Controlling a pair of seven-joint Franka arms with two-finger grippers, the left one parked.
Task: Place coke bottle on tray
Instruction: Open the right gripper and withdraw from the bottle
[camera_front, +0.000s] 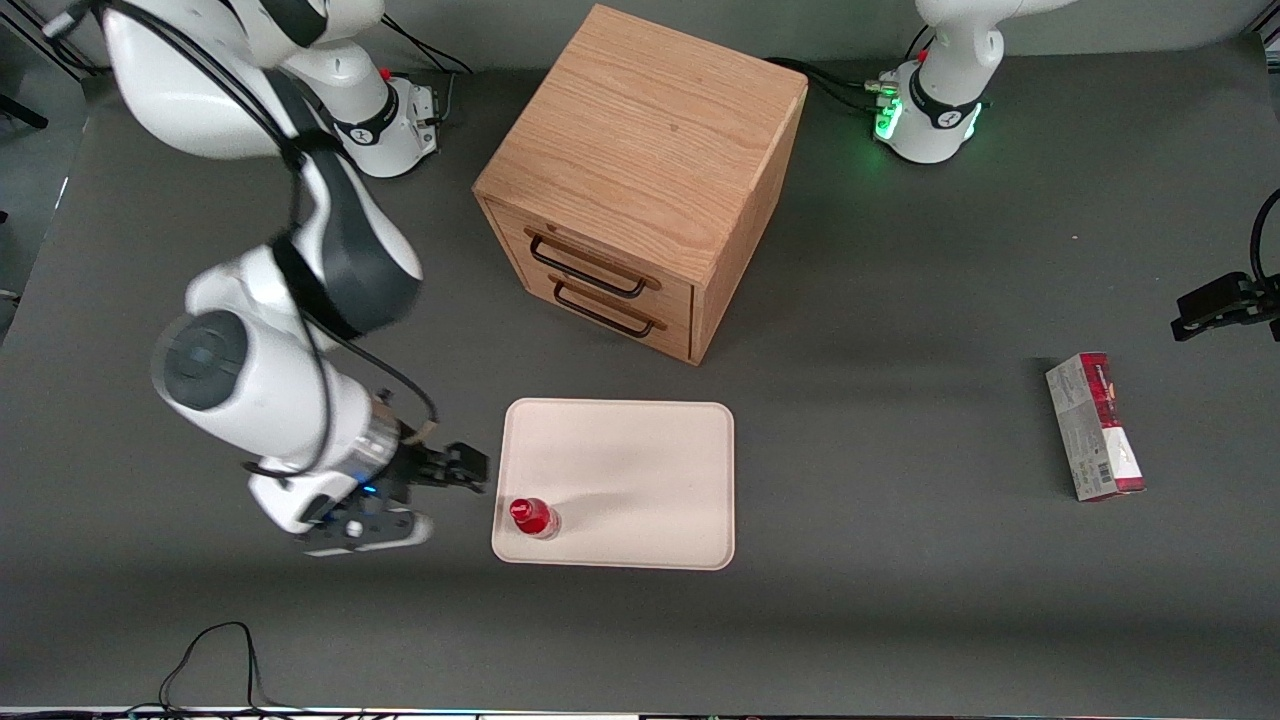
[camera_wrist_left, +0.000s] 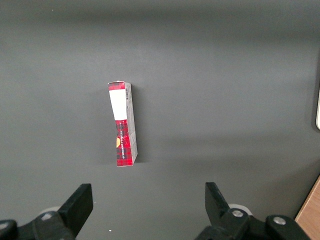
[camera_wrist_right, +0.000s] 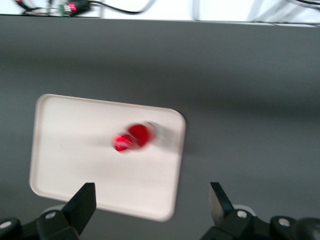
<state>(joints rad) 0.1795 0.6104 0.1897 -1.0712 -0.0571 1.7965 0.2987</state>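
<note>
Spread apart and holding nothing, the fingers (camera_wrist_right: 84, 202) of the gripper (camera_wrist_right: 152, 202) frame bare air in the right wrist view, with the tray (camera_wrist_right: 75, 165) and the coke bottle (camera_wrist_right: 134, 136) seen past them. That view is smeared, so the bottle reads only as a red cap and red body on the cream surface, probably upright, near one of the tray's rounded corners.

From the front view, the gripper (camera_front: 440, 495) sits above the grey table (camera_front: 900, 600), just beside the tray (camera_front: 640, 470) at the edge toward the working arm's end, and clear of the bottle. The coke bottle (camera_front: 530, 517) stands on the tray, in the corner nearest both the front camera and the gripper, red cap upward. A wooden drawer cabinet (camera_front: 640, 180) with two dark handles stands farther from the front camera than the tray, apart from it. A red-and-grey carton (camera_front: 1094, 426) lies flat well off toward the parked arm's end of the table.

In the left wrist view, that carton (camera_wrist_left: 123, 124) lies on the bare grey surface, showing a white panel at one end and a red checked print along the rest.
</note>
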